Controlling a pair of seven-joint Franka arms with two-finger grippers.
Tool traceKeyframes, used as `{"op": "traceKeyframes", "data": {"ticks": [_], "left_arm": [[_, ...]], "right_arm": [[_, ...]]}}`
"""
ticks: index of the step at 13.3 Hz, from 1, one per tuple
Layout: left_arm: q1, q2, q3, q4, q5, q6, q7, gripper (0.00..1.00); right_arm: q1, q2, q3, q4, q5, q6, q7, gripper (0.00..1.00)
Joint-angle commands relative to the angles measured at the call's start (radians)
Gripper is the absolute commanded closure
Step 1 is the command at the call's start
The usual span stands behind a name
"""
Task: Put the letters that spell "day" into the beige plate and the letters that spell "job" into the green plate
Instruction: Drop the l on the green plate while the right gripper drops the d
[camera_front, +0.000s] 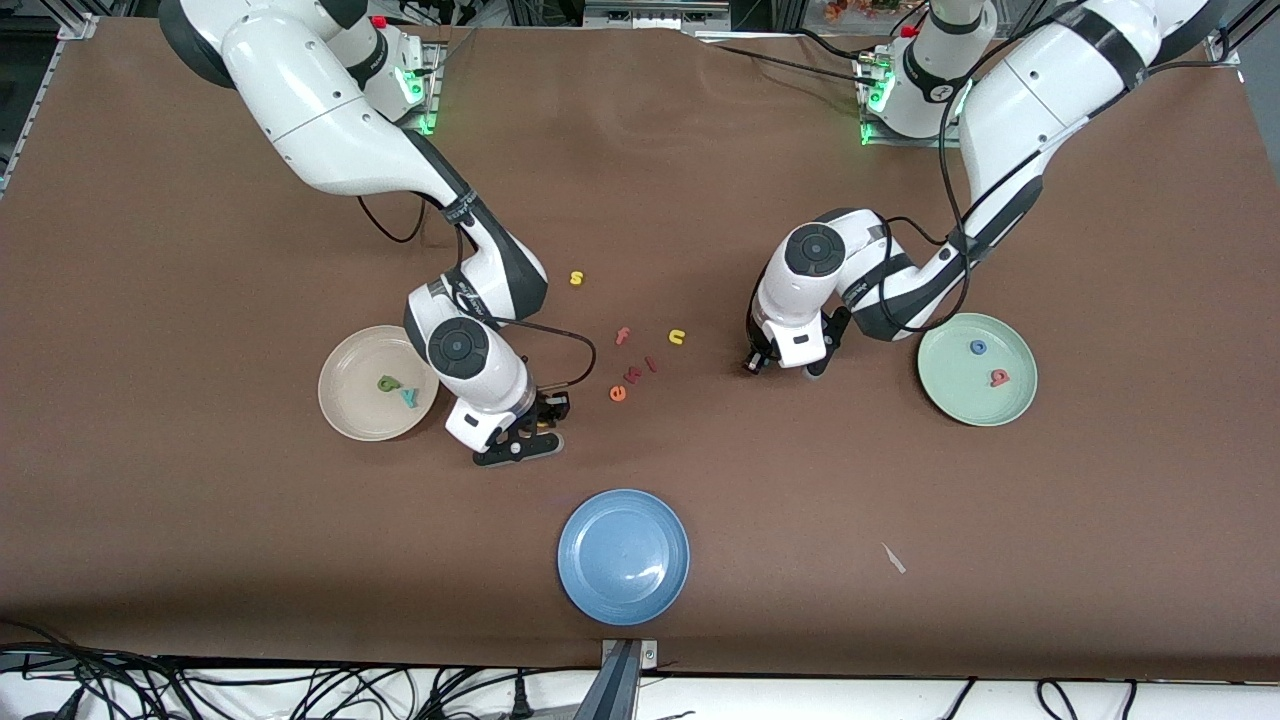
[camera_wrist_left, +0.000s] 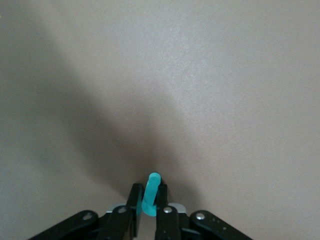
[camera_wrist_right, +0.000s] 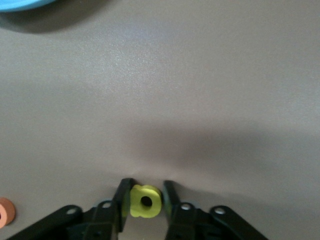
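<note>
In the left wrist view, my left gripper (camera_wrist_left: 149, 194) is shut on a teal j (camera_wrist_left: 151, 197), held edge-on low over the brown table. In the front view, this gripper (camera_front: 757, 365) is down between the loose letters and the green plate (camera_front: 960, 395). That plate holds a blue o (camera_front: 978, 347) and a pinkish-red b (camera_front: 999, 377). My right gripper (camera_wrist_right: 145, 192) is closing on a yellow a (camera_wrist_right: 145, 201) at the table. It (camera_front: 535, 428) stands beside the beige plate (camera_front: 340, 400), which holds a dark green d (camera_front: 388, 382) and a teal y (camera_front: 408, 397).
Loose letters lie mid-table: a yellow s (camera_front: 576, 278), a pink f (camera_front: 622, 335), a yellow u (camera_front: 677, 337), an orange e (camera_front: 618, 394) and two small pink pieces beside it. A blue plate (camera_front: 623, 556) sits nearer the front camera. A white scrap (camera_front: 893, 558) lies toward the left arm's end.
</note>
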Motion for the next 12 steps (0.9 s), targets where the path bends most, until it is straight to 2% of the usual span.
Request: {"op": "traceKeyframes", "data": {"ticks": [1, 2, 3, 6, 8, 10, 12], "left_arm": [[0.007, -0.028, 0.002, 0.0, 0.018, -0.067, 0.068, 1.0], [0.031, -0.039, -0.009, 0.0, 0.002, -0.106, 0.126, 1.0], [0.104, -0.045, -0.072, -0.001, -0.036, -0.129, 0.209, 1.0], [0.458, -0.044, -0.38, -0.004, -0.138, -0.358, 0.511, 1.0], [0.626, -0.044, -0.482, -0.004, -0.167, -0.513, 0.716, 1.0], [0.72, -0.042, -0.493, -0.006, -0.166, -0.607, 0.923, 1.0], [0.755, -0.039, -0.452, -0.016, -0.137, -0.614, 1.05, 1.0]], "right_arm": [[0.004, -0.026, -0.029, -0.011, 0.0, -0.011, 0.006, 0.75], [-0.004, -0.054, -0.038, -0.015, 0.008, -0.05, -0.007, 0.76], [-0.023, -0.086, -0.043, -0.015, 0.032, -0.107, -0.059, 0.76], [-0.121, -0.219, -0.063, -0.081, 0.123, -0.251, -0.323, 0.76], [-0.186, -0.343, -0.063, -0.219, 0.126, -0.27, -0.431, 0.76], [-0.232, -0.466, -0.063, -0.383, 0.131, -0.258, -0.454, 0.75], [-0.238, -0.537, -0.063, -0.488, 0.178, -0.255, -0.445, 0.73]]}}
